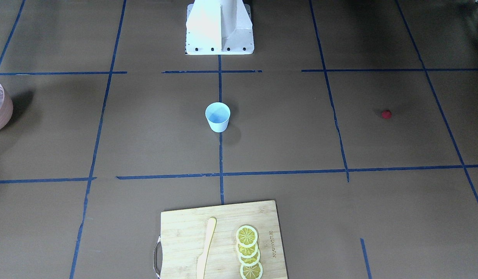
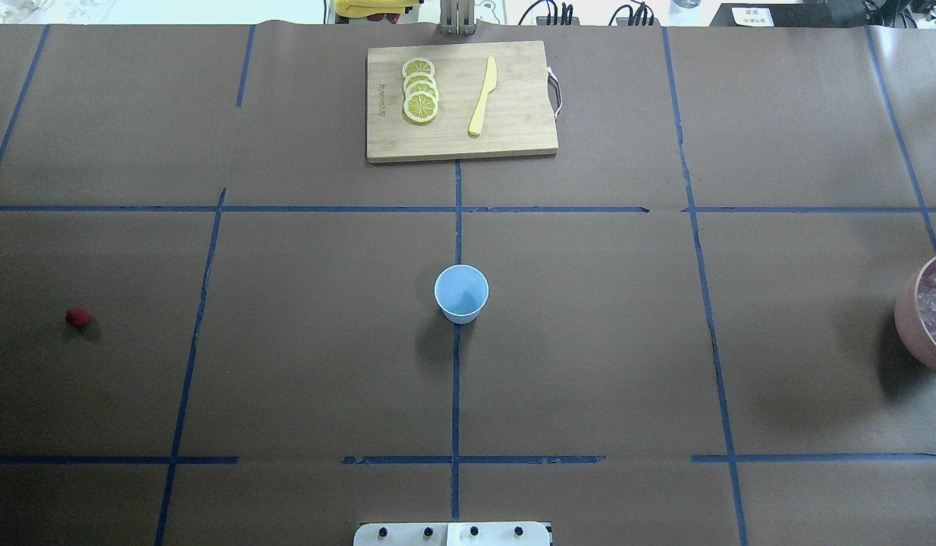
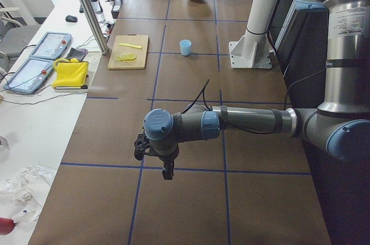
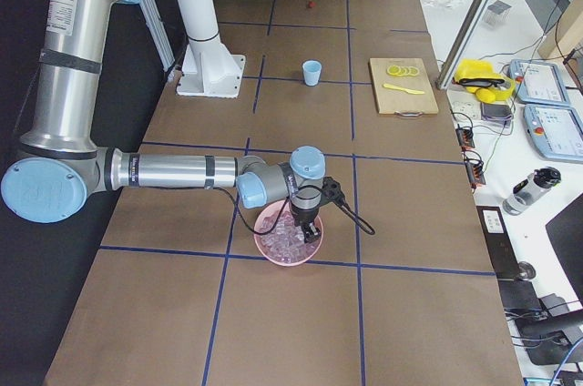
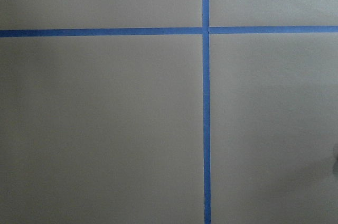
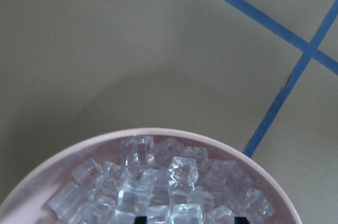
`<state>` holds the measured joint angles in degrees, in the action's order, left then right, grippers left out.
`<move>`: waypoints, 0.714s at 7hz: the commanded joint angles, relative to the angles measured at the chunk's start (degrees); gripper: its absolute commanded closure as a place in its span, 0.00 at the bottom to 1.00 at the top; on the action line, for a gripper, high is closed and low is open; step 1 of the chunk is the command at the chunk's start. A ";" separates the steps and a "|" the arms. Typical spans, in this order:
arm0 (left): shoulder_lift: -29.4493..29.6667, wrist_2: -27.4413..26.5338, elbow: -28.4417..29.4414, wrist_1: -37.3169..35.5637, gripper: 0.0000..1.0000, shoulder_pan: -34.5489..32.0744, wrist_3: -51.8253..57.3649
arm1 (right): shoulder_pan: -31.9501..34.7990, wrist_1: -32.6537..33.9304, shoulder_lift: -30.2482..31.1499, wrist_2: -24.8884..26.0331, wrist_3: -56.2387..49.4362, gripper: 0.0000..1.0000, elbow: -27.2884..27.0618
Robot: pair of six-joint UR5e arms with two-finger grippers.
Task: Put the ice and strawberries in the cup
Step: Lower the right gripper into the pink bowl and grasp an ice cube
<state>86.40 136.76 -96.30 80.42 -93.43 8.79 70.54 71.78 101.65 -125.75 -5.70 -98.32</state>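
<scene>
The ice (image 6: 158,187) is heaped in the bowl (image 6: 58,160), directly under and between the jaws of the right gripper (image 4: 308,229), which stand wide. It looks hard, light and slick; a top piece pinched square across two flat faces should slip least. The cup (image 2: 461,292) stands well apart from those jaws. The berry (image 2: 76,317) is not beneath the left gripper (image 3: 167,171); whether its jaws are wide or closed I cannot tell.

Left pincer (image 3: 167,174) hovers (cup (image 3: 185,47) far off).
</scene>
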 commanded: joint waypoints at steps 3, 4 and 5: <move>0.00 0.00 -0.20 0.00 0.00 0.00 -0.09 | -0.05 0.03 0.12 0.07 -0.01 0.72 0.06; 0.00 0.09 -0.46 0.00 0.00 0.00 -0.09 | -0.05 0.11 0.12 -0.02 0.08 0.87 0.06; 0.00 0.09 -0.99 -0.09 0.00 -0.09 -0.09 | -0.05 0.11 0.12 -0.11 0.08 0.98 -0.03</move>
<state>86.40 136.82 -96.81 80.40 -93.45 8.71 70.49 71.87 101.76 -125.77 -5.65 -98.27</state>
